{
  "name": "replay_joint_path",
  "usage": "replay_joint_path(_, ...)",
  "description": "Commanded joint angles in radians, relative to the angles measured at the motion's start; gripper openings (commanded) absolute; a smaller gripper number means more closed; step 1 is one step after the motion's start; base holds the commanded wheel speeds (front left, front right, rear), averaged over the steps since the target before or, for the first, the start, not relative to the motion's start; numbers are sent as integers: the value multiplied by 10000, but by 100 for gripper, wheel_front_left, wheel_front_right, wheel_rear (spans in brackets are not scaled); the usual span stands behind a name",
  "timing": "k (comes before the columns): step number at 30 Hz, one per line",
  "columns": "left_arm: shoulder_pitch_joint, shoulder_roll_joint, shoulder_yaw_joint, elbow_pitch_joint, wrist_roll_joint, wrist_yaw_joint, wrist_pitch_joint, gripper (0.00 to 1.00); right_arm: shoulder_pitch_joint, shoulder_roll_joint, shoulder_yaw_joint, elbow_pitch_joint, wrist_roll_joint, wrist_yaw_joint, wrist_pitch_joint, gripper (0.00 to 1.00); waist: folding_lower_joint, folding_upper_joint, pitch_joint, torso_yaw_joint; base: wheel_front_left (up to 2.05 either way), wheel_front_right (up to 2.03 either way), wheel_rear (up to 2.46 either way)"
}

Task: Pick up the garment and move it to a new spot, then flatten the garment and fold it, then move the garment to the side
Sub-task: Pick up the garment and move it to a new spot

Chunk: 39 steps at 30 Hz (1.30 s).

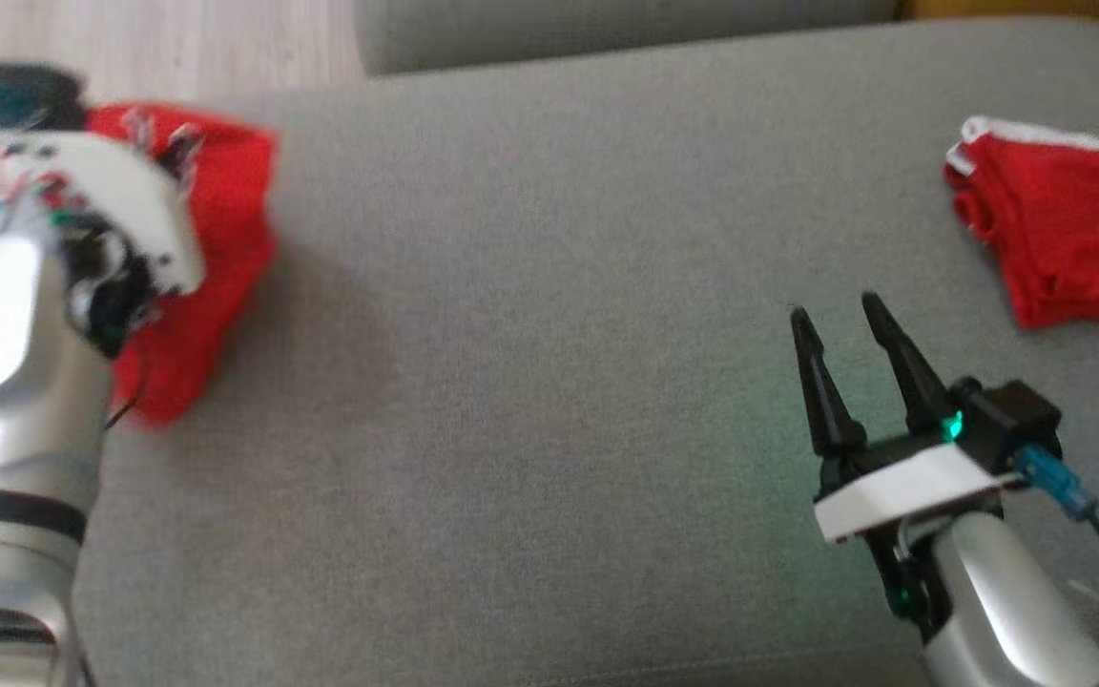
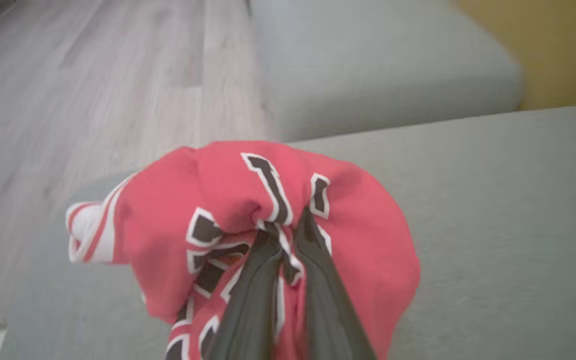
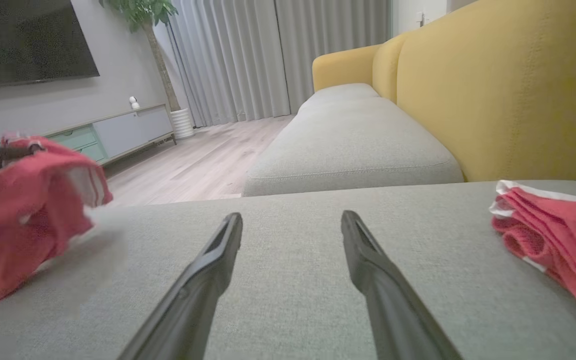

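The garment is a red jersey with black and white lettering, bunched up at the far left of the grey cushion. My left gripper is shut on a fold of the garment, with its fingertips pinching lettered cloth in the left wrist view. From the right wrist view the garment hangs blurred at the left. My right gripper hovers open over bare cushion at the lower right, and nothing is between its fingers.
A second red cloth, folded with white trim, lies at the cushion's right edge. Wooden floor runs beyond the left edge. Another grey seat and a yellow sofa back stand behind.
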Motion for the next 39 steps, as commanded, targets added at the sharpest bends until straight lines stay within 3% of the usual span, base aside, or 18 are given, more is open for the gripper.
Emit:
replay_joint_path(1, -531, 324, -418, -1189, -554, -60, -9, 0, 137, 13, 39, -226, -7, 73, -105, 100, 0, 0, -699, -115, 0, 0, 0)
replay_joint_path(5, -193, 574, -1932, -3309, -1533, -61, 165, 0, 421, 17, -128, -256, -62, 73, -107, 100, 0, 0, -1054, -346, 0, 0, 0)
replay_joint_path(12, 702, 700, -3738, -5852, -2697, -62, 231, 0, 531, 87, -121, -390, -83, 73, -88, 100, 0, 0, -1127, -1020, 0, 0, 0)
replay_joint_path(15, 1291, 667, -4674, -6291, -3073, -62, 232, 0, 523, 104, -119, -401, -52, 73, -65, 100, 0, 0, -1024, -1361, 0, 0, 0)
replay_joint_path(19, 1912, 340, -5698, -5625, -3475, -62, -276, 0, 478, 131, -100, -331, -9, 73, -60, 100, 0, 0, -885, -1659, 0, 0, 0)
replay_joint_path(20, 1999, 223, -5824, -5321, -3548, -62, -579, 21, 462, 136, -83, -313, 5, 73, -62, 100, 0, 0, -869, -1700, 0, 0, 0)
replay_joint_path(22, 2085, 79, -6099, -4655, -3571, -62, -1159, 100, 423, 153, -46, -266, 21, 73, -64, 100, 0, 0, -870, -1771, 0, 0, 0)
replay_joint_path(28, 1598, 98, -6626, -3909, -3910, -63, -1960, 100, 512, 70, -239, -164, -3, 73, -61, 100, 0, 0, -1104, -1506, 0, 0, 0)
replay_joint_path(35, 900, 1180, -6539, -4976, -4163, -23, -2025, 100, 766, 36, -665, -305, -141, 73, -3, 100, 0, 0, -1478, -780, 0, 0, 0)
replay_joint_path(37, 942, 1612, -6296, -5474, -4138, 268, -2155, 100, 858, 35, -783, -407, -194, 73, 23, 100, 0, 0, -1559, -602, 0, 0, 0)
replay_joint_path(39, 1217, 2014, -5936, -6002, -4158, 851, -2440, 100, 934, 43, -869, -513, -240, 73, 36, 100, 0, 0, -1613, -455, 0, 0, 0)
